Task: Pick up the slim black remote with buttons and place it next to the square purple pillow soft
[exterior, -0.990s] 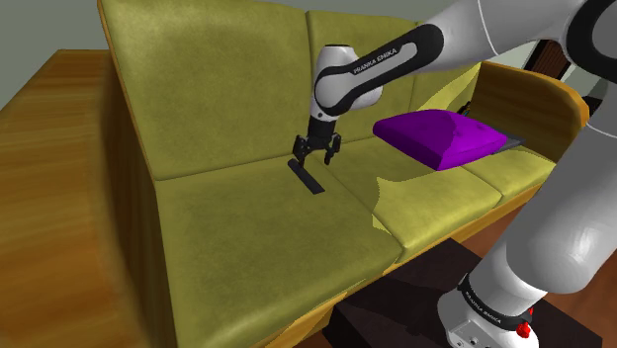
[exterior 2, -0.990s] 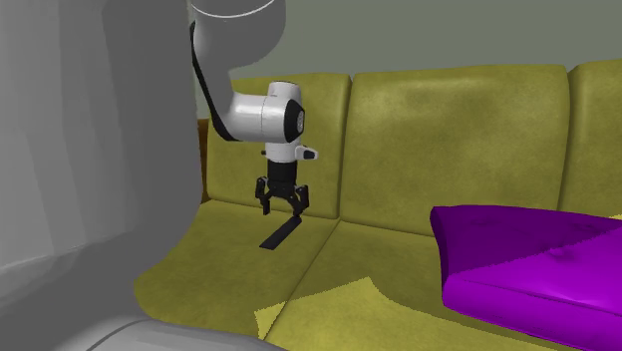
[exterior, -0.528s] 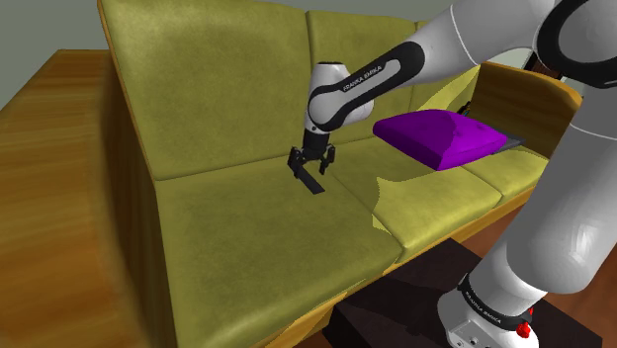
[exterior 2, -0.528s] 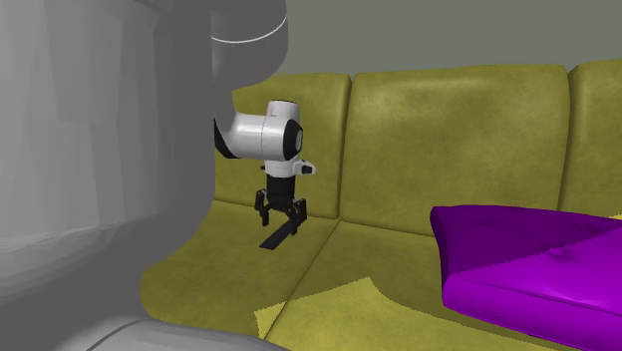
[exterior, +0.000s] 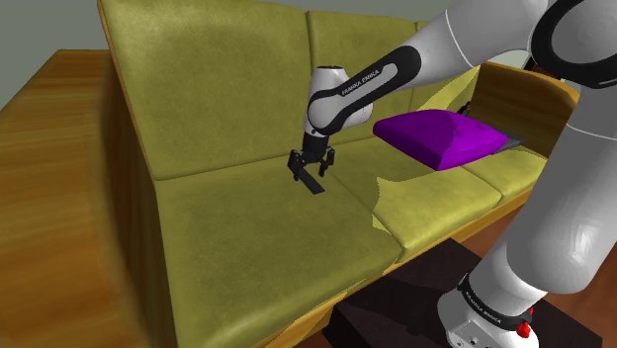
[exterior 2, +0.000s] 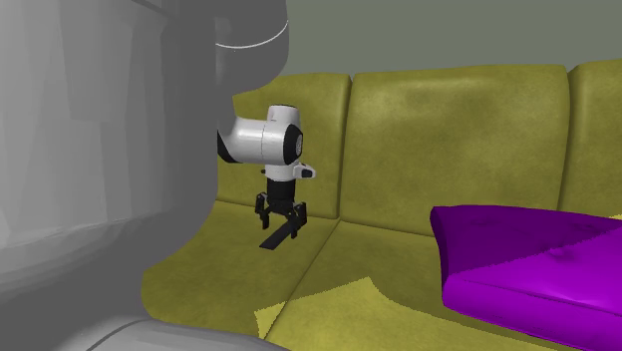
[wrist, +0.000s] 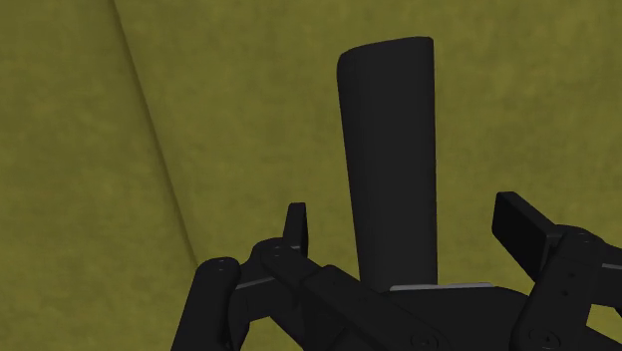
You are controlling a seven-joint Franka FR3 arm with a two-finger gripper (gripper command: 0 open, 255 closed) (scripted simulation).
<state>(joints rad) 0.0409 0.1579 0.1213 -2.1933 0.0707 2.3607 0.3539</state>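
Soft even light, a brighter patch across the sofa seat, wrist view dimmer

Shoulder view: the maker's name, FRANKA EMIKA, runs in small capitals along the forearm of my arm. It sits in the upper middle of the frame, on the link that slants down toward my tool. The same two words curve round the base collar at the lower right of the frame, where my arm meets its stand. There the letters are tiny and only just legible. In the second exterior view and the wrist view, I can read no lettering, number or sign on anything.
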